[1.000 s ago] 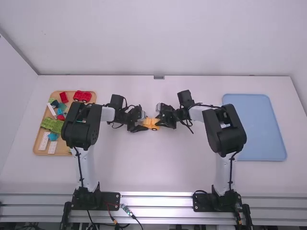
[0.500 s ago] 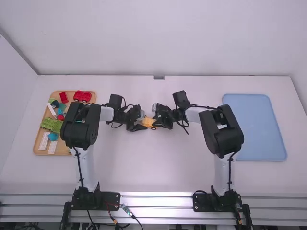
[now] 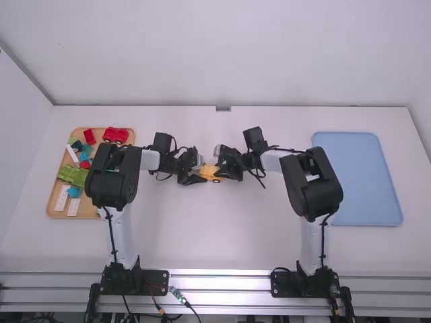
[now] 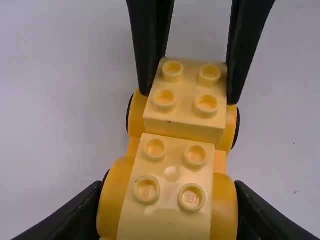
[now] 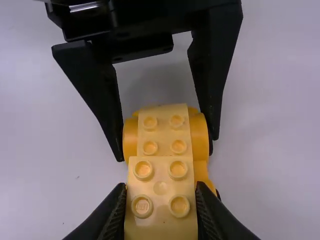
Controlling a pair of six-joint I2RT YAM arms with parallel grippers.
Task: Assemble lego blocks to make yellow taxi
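Pinching, with the jaws of the left arm (image 3: 125,176), the left end of the wheeled orange chassis (image 4: 117,205). Lying mid-table (image 3: 222,235), between both arms, about equally near each, long axis running side to side, from jaws to jaws. Pinching, with the jaws of the right arm (image 3: 313,185), the pale yellow studded block (image 5: 160,210) over the chassis's right end. Best kept in line with that axis while pressing down.

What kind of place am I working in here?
Probably a robot workcell or lab bench: two arms mounted at the edge of a white table, with a wooden tray of toy blocks and a blue tray set out.
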